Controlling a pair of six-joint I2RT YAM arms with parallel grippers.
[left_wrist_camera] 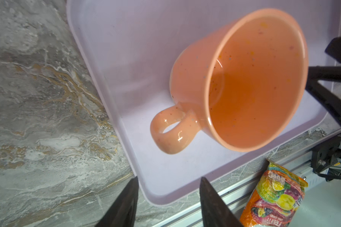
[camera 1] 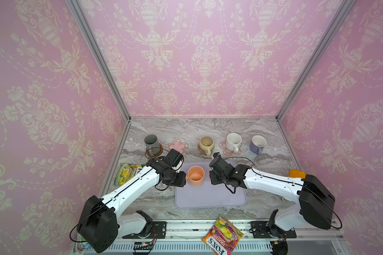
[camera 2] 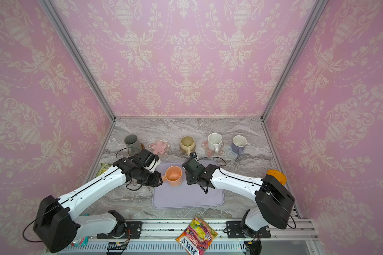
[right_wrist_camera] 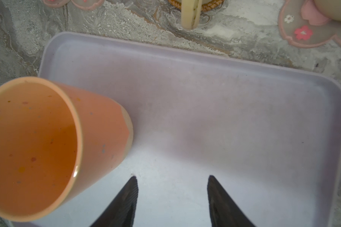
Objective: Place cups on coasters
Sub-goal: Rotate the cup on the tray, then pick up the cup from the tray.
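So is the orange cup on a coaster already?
No, the peach-orange cup stands on the lavender tray, and the pink-flower coaster behind it holds no cup.

R gripper (right_wrist_camera: 172, 176): jaws apart, nothing btwn them, over the bare floor of the lavender tray (right_wrist_camera: 224, 110). Peach mug (right_wrist_camera: 53, 145) stands upright on the tray near one corner, just beside the gripper but apart from it, w/ coloured specks inside. Past the tray's far edge, on the marble bench (right_wrist_camera: 126, 23): beige mug handle (right_wrist_camera: 191, 13) sticks out over the rattan coaster (right_wrist_camera: 213, 5); pink-flower coaster (right_wrist_camera: 303, 33) w/ a blurred mug base (right_wrist_camera: 333, 9) on it; 2nd flower coaster (right_wrist_camera: 83, 3), mostly cut off.
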